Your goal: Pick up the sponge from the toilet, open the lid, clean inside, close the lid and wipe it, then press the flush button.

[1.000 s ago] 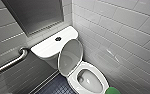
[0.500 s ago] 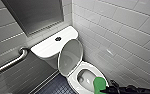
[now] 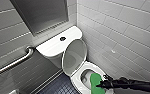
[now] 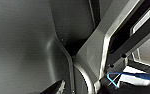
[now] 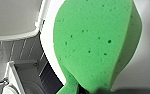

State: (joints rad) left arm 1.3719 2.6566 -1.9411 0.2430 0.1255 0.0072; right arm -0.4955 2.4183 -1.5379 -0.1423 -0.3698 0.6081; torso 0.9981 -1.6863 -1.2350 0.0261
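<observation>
Reaching deeper over the toilet (image 3: 76, 78) than a second ago, lid (image 3: 74, 57) standing open | right gripper (image 3: 101, 85) clenching the sponge (image 3: 94, 82), broad end hanging over the bowl | soft, light, bendy: likely wanting a pinch near the waist, resisting folding

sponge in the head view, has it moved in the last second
Yes: the sponge, in the right gripper, has moved from the picture's lower edge inward over the toilet bowl, nearer the raised lid.
</observation>
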